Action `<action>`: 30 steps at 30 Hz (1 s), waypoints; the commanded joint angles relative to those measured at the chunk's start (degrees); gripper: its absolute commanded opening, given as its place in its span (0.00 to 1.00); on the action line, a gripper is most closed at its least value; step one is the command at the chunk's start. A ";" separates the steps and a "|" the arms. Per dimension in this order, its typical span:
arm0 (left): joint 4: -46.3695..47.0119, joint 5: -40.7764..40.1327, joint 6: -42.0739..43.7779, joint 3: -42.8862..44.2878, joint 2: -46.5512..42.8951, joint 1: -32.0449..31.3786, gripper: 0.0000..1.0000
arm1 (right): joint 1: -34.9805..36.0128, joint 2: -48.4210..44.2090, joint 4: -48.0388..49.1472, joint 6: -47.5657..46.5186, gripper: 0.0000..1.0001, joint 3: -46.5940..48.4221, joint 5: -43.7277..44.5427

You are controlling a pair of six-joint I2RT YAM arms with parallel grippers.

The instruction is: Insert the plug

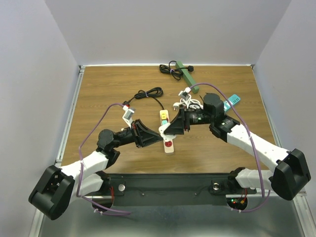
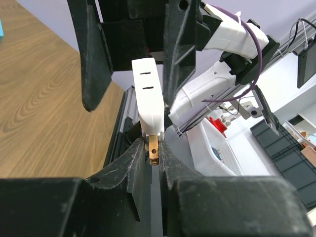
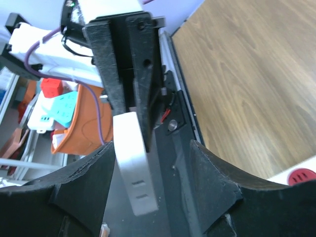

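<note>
A brown wood-grain table [image 1: 108, 103] fills the cell, closed in by plain pale walls [image 1: 163, 29] on the left, back and right, with a metal rail [image 1: 69, 118] along its left edge. Two arms reach in from the near edge and meet near the middle of the table.

From the left: the left arm [image 1: 89, 163] angles inward, and the left gripper [image 2: 153, 154] is clenched on the one plug [image 2: 148, 98], a white block with two slots in its face. Its fingers pinch the brass prong [image 2: 154, 148] at the plug's lower end. The plug hangs above the table between the two grippers, over the white power strip [image 1: 164, 118] with its red socket [image 1: 169, 144].

Three power strips lie on the table: that white one, a green one [image 1: 186, 75] at the back, and a teal one [image 1: 232, 101] partly hidden behind the right arm [image 1: 252, 143]. There are two black cable coils, one [image 1: 148, 93] behind the white strip and one [image 1: 170, 69] beside the green strip, and one white cable bundle [image 1: 187, 102].

The right gripper [image 3: 150, 153] is spread wide, its fingers on either side of the plug; whether either one touches it cannot be told
</note>
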 commanded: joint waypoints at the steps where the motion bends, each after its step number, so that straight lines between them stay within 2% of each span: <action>1: 33.16 -0.28 1.77 0.87 -1.46 -0.38 0.00 | 3.07 0.18 7.72 1.55 0.66 0.45 0.34; 6: 32.98 -1.25 1.86 0.52 -1.46 -0.29 0.00 | 4.92 0.71 8.86 1.64 0.64 0.45 0.43; 10: 32.63 -1.78 1.77 0.34 -1.81 -0.38 0.00 | 5.10 0.27 8.78 1.55 0.52 -0.34 0.61; 18: 32.19 -3.10 2.12 -0.27 -2.43 -0.38 0.00 | 5.10 -0.96 7.81 1.55 0.43 -2.01 1.49; 21: 31.84 -2.92 2.21 -0.27 -2.60 -0.38 0.00 | 5.10 -1.14 7.55 1.37 0.33 -2.28 2.10; 30: 30.96 -2.31 2.47 -0.89 -3.05 -0.29 0.00 | 5.18 -2.45 7.11 0.49 0.33 -1.40 3.68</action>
